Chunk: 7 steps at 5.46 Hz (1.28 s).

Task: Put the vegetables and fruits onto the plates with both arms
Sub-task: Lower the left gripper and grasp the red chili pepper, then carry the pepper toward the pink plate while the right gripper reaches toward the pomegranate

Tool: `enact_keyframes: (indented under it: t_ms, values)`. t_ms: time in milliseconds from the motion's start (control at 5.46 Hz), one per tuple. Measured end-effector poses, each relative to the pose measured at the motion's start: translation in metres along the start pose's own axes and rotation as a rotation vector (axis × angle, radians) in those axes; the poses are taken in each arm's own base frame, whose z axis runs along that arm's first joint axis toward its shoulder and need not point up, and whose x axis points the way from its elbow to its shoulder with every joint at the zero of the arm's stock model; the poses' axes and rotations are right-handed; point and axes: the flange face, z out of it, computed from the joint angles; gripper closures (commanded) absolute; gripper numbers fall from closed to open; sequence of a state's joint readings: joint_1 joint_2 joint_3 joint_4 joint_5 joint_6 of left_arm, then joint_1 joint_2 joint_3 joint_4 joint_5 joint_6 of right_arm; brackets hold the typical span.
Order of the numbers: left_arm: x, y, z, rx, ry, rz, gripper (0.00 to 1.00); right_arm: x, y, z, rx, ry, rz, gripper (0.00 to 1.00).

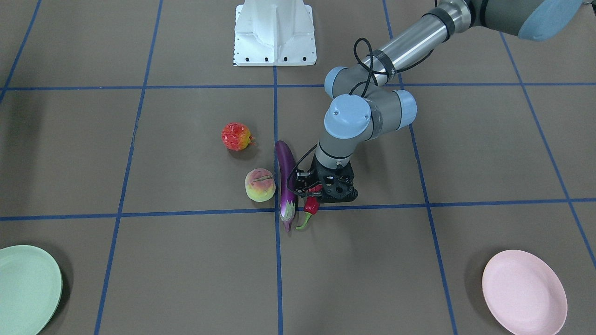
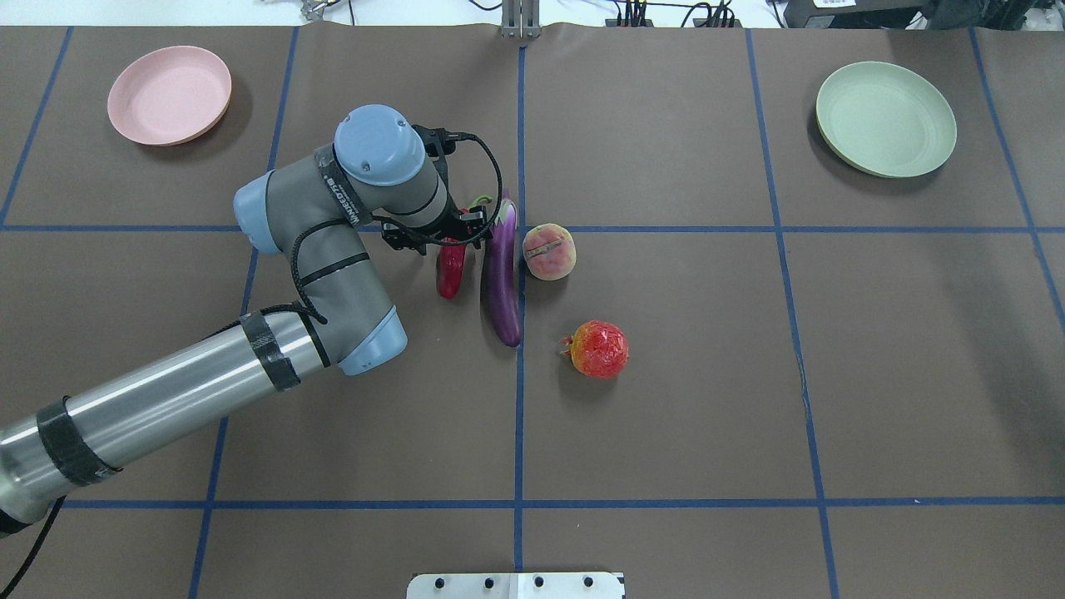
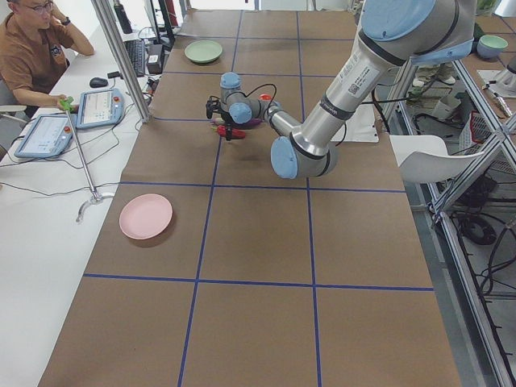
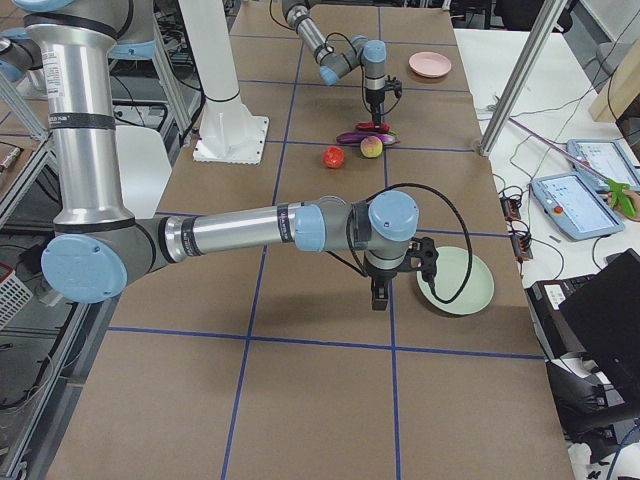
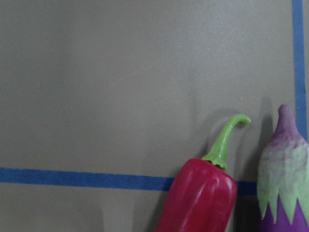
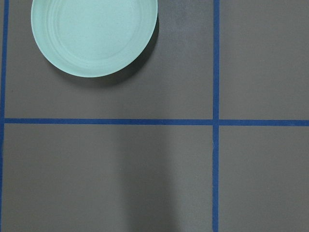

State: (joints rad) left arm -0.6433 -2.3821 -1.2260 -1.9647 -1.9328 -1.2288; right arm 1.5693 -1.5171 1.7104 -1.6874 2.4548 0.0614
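My left gripper (image 1: 316, 190) is down at table level, starting to close around the red chili pepper (image 1: 311, 204). The pepper's green stem shows in the left wrist view (image 5: 200, 198). The purple eggplant (image 1: 285, 177) lies right beside the pepper. The peach (image 1: 260, 184) and the red-orange pomegranate-like ball (image 1: 236, 136) lie just past it. The pink plate (image 2: 169, 94) and the mint green plate (image 2: 884, 119) are empty at the far corners. My right gripper (image 4: 380, 300) hovers near the green plate (image 6: 94, 34). I cannot tell if it is open.
The white base block (image 1: 274, 32) stands at the robot's side of the table. Blue tape lines grid the brown table cover. An operator (image 3: 32, 48) sits at a side desk with tablets beyond the table's far edge.
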Motion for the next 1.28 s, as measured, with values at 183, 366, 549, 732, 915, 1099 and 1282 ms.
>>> enact_keyframes:
  t_ms: [183,366,549,732,915,1099,1282]
  values:
    - [0.001,0.003,0.002,-0.004,-0.001,0.001,1.0,0.0,0.0,0.0,0.0,-0.001,0.0,0.0]
    - [0.002,0.004,0.001,-0.005,0.0,0.002,1.0,-0.001,0.0,-0.001,0.001,-0.001,-0.001,0.0]
    - [0.004,0.002,-0.007,0.001,0.013,0.005,1.0,-0.004,-0.002,-0.003,0.006,-0.005,-0.004,0.01]
    - [0.003,-0.008,-0.025,0.015,0.03,-0.001,1.0,-0.017,-0.007,-0.008,0.016,-0.016,0.003,0.01]
    - [-0.013,-0.032,-0.049,0.021,0.041,-0.028,1.0,-0.043,-0.016,-0.011,0.02,-0.026,0.022,0.01]
    - [-0.04,-0.057,-0.073,0.015,0.053,-0.059,1.0,-0.078,-0.026,-0.006,0.012,-0.033,0.03,0.01]
    - [-0.071,-0.08,-0.097,0.012,0.067,-0.081,1.0,-0.121,-0.04,0.002,0.0,-0.04,0.035,0.01]
